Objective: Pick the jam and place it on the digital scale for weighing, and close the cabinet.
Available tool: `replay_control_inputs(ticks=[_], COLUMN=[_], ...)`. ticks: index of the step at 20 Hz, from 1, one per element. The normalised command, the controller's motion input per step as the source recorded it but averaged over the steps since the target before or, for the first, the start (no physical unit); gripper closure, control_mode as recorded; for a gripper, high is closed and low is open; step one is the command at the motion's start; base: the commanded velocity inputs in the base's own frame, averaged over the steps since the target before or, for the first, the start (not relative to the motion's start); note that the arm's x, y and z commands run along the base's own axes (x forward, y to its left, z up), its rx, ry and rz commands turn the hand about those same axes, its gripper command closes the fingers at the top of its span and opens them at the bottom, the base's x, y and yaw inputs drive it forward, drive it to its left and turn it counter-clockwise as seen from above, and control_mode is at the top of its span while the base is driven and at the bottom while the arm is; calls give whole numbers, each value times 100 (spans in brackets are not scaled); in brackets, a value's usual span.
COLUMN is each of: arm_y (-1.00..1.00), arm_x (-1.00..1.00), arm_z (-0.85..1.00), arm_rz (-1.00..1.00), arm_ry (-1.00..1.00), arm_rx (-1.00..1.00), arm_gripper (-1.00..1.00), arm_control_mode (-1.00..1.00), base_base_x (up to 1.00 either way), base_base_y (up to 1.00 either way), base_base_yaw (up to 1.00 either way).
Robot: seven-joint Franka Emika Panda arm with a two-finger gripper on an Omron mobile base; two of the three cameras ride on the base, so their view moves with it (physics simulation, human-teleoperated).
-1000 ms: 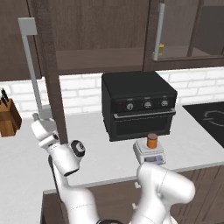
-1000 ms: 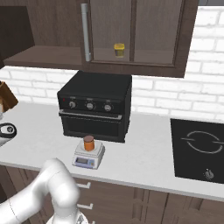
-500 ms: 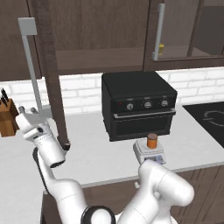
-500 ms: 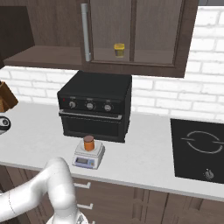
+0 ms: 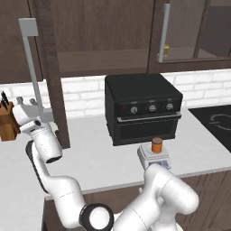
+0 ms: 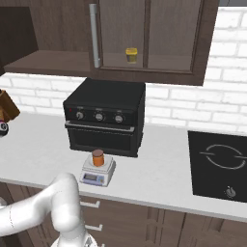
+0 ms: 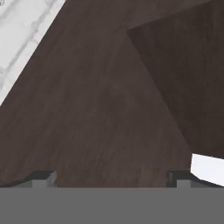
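Note:
The jam point(image 5: 156, 145), a small orange-brown jar, stands upright on the digital scale point(image 5: 154, 159) in front of the black oven; both show again in the right base view, jam point(image 6: 98, 157) on scale point(image 6: 97, 172). The cabinet's left door point(image 5: 53, 85) hangs swung out over the counter, seen edge-on, with its silver handle point(image 5: 32, 67) on the left. My gripper point(image 5: 26, 103) is open by the handle's lower end, holding nothing. In the hand view my gripper point(image 7: 111, 180) faces dark wood point(image 7: 100, 109) up close, with a white piece point(image 7: 208, 169) at the lower right.
A black oven point(image 5: 142, 108) sits at the back of the counter. A knife block point(image 5: 8, 122) stands at the far left, close to my hand. The right cabinet door point(image 6: 147, 34) is closed, with a squat yellow object point(image 6: 131, 54) behind its glass. A cooktop point(image 6: 219, 166) lies at the right.
My hand has swung left and up toward the open door's handle. In the right base view it has slid to the left edge. The jam and the scale have not moved.

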Motion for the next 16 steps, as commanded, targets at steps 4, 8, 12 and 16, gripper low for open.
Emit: replay_control_inputs(ticks=[4, 8, 12, 16], arm_y=[0, 0, 0, 0], arm_x=[-41, -61, -69, -70], arm_z=[8, 19, 25, 31], arm_rz=[-6, 0, 0, 0], arm_ry=[-14, -23, -25, -26], arm_rx=[26, 33, 35, 31], arm_gripper=[-100, -100, -100, -100], arm_control_mode=[-100, -100, -100, -100], base_base_x=[0, 0, 0, 0], base_base_y=[0, 0, 0, 0], base_base_yaw=[0, 0, 0, 0])
